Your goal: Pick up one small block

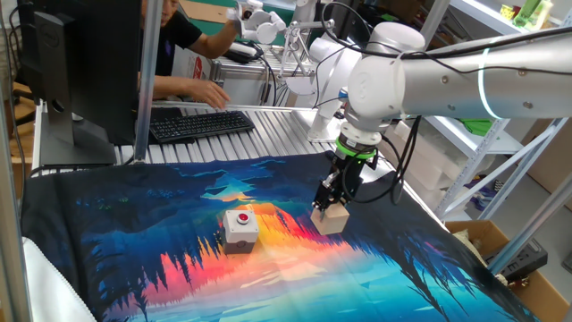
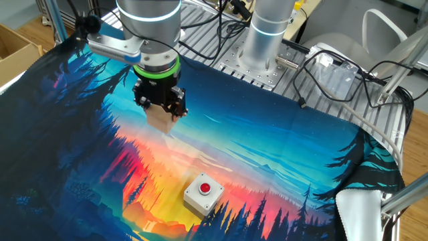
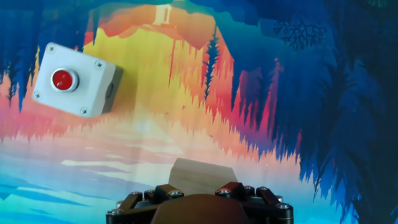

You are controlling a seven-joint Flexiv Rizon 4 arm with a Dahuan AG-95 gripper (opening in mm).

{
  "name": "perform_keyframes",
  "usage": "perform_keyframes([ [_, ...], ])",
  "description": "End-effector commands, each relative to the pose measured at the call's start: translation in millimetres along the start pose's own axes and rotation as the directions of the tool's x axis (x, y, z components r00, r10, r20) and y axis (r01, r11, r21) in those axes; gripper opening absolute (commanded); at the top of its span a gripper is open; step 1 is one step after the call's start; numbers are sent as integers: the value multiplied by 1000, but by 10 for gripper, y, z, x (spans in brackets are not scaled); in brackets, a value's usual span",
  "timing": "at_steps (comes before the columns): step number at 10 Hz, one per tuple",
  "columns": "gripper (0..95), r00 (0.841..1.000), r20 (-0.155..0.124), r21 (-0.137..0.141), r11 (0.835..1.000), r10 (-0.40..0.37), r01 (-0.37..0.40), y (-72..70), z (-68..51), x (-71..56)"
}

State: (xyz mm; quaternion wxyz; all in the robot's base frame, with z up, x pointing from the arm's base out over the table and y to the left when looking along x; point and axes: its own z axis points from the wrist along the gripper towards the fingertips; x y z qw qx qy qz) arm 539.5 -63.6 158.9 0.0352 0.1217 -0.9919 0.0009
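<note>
the end effector (image 1: 332, 208) grips the small block (image 1: 331, 220) — raised well above the surface (image 1: 134, 233) — near the grey button box (image 1: 239, 227).

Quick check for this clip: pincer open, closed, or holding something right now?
Pincer: closed on the small block, which looks lifted well above the printed cloth.

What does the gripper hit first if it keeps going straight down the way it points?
The small block already sits at the gripper tip; past it, only the printed cloth. The block is well clear of the cloth.
</note>
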Motion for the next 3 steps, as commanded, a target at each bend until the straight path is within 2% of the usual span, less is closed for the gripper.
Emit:
perform_keyframes([
  [1,0,1000,-6,8,1000,2,-2,14,-16,-10],
  [3,0,1000,-10,19,1000,3,-3,46,-35,-12],
])
